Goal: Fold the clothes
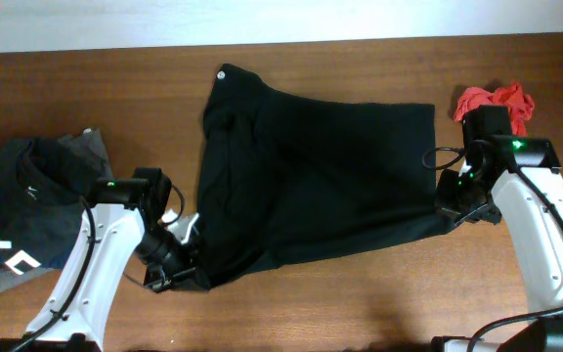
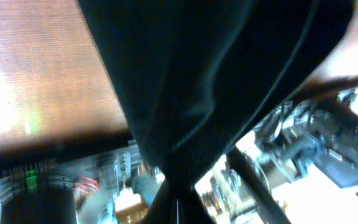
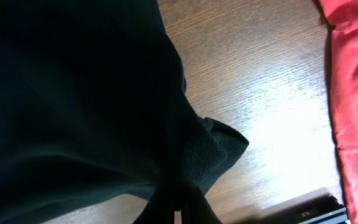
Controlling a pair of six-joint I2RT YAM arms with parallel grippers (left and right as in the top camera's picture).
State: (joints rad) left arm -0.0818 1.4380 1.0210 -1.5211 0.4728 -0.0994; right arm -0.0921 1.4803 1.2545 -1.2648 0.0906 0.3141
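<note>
The black garment [image 1: 311,176] lies spread on the wooden table [image 1: 360,313], its long side running from my left arm across to my right. A small round white logo [image 1: 224,72] sits at its far corner. My left gripper [image 1: 179,279] is at the garment's near left corner, jaws together and clamped on a bunch of the black fabric. From the left wrist, the cloth [image 2: 216,74] narrows into a gathered fold that runs down into my fingers. My right gripper [image 1: 453,213] is at the near right corner, jaws likewise pinched shut on the fabric. The right wrist view shows the black garment [image 3: 73,93] drawn into a tuck at my fingertips, with a folded hem corner poking out over the table [image 3: 260,62]. A red cloth [image 1: 497,100] lies crumpled just beyond my right arm, apart from the black garment. A dark grey garment [image 1: 18,215] with white lettering lies in a heap at the left edge of the table.
</note>
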